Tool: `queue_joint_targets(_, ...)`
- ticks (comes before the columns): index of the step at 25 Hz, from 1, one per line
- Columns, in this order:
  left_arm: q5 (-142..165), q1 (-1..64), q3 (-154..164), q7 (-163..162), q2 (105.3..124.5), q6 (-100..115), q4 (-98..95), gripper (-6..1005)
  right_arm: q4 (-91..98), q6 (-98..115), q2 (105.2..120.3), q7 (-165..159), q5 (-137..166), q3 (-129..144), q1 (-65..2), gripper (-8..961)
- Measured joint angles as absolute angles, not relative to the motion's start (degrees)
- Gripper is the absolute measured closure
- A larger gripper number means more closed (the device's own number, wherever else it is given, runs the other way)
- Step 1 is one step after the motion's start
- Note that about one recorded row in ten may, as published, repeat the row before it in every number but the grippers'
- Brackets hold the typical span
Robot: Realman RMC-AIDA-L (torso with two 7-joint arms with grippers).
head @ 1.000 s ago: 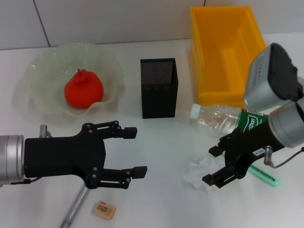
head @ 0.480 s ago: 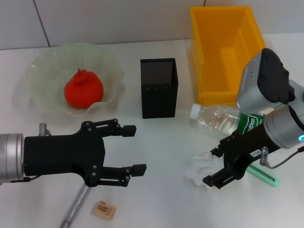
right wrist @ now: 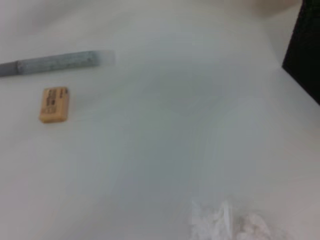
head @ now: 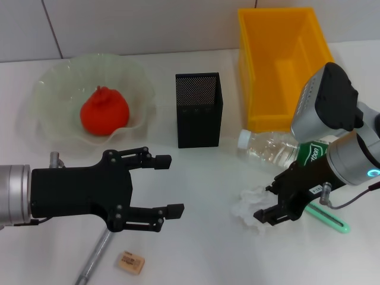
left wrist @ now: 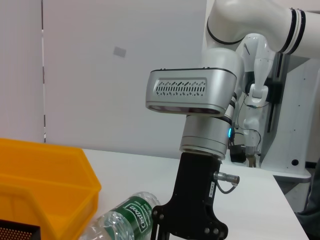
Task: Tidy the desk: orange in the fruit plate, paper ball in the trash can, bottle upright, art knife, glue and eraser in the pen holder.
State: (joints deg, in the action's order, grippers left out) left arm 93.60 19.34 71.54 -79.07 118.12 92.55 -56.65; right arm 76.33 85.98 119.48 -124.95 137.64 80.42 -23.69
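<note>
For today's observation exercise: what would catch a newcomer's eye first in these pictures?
Probably the orange sitting in the fruit plate at far left, and the trash can at far right. Nearer, the right hand, open, hangs at the paper ball; the left hand hangs open.

White desk (head: 202,178) w/ plate (head: 53,133), holder (head: 199,116), bin (head: 261,83), bottle (head: 270,148), eraser (head: 130,262).

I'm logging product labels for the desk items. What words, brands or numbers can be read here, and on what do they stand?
Bottle, green label: white lettering in the left wrist view, too blurred and tilted to read for certain.
Bottle label in the head view: white script, partly hidden, unreadable.
Eraser: dark printed marks, too small to read.
Right gripper: a small white sticker, unreadable.
Nothing else carries text.
</note>
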Motion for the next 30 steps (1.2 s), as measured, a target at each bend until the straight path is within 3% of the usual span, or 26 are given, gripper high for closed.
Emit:
queue_joint_targets(5,93.6,19.35,71.54,-79.06,118.1,92.54,-56.53,154,77.16,85.67,119.45,-125.5,137.3,80.4,-23.56,455)
queue_joint_targets(10,93.62,19.34,71.54,-79.03,118.07,92.47,-56.42,154,82.83,86.36,119.4,-125.54,133.77,80.48,-21.41,571)
queue_joint_targets(23,93.69,19.42,71.91,-78.87,118.29,92.46,-56.11,153,104.08,87.53,119.64,-126.33,131.45,74.17,-14.72,586)
queue_joint_targets(30,93.7,19.51,71.98,-78.83,118.3,92.37,-55.97,154,104.34,82.68,119.42,-124.29,131.77,69.15,-14.47,587)
